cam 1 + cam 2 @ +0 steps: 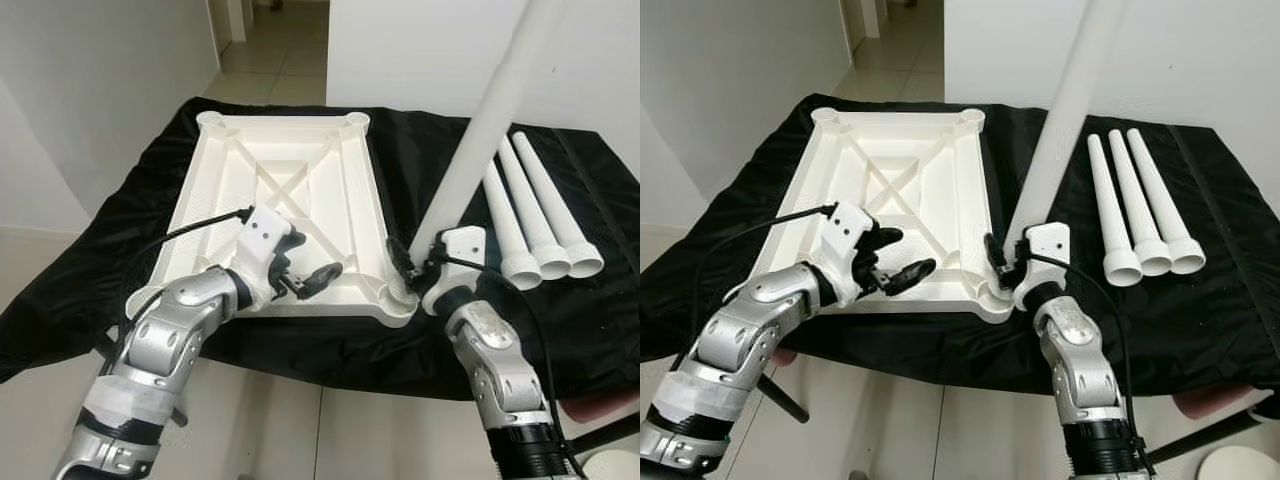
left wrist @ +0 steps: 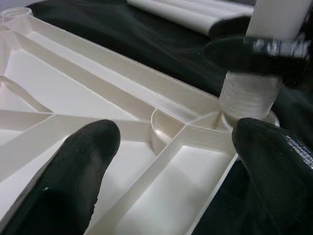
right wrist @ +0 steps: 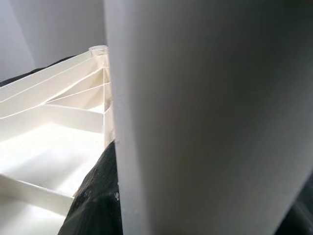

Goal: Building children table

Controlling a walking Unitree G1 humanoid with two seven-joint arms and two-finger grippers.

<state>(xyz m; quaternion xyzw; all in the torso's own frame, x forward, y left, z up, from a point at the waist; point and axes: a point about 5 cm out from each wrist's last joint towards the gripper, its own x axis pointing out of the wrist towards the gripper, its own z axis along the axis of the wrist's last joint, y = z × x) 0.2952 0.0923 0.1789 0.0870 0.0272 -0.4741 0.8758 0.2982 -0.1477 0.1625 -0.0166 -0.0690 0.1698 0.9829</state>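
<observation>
— Gripping anything, that right gripper [image 1: 410,262]?

— Yes, its black fingers are clamped round the lower end of a white table leg [image 1: 478,130], which stands upright (leaning a little) with its foot in the near right corner socket of the upturned white tabletop [image 1: 290,190].

— And the left gripper [image 1: 305,272]?

— Fingers spread, holding nothing, poised over the tabletop's near edge, left of that leg.

— The rest?

— Three spare legs [image 1: 530,215] lie side by side on the black cloth [image 1: 90,250], right of the tabletop.
</observation>
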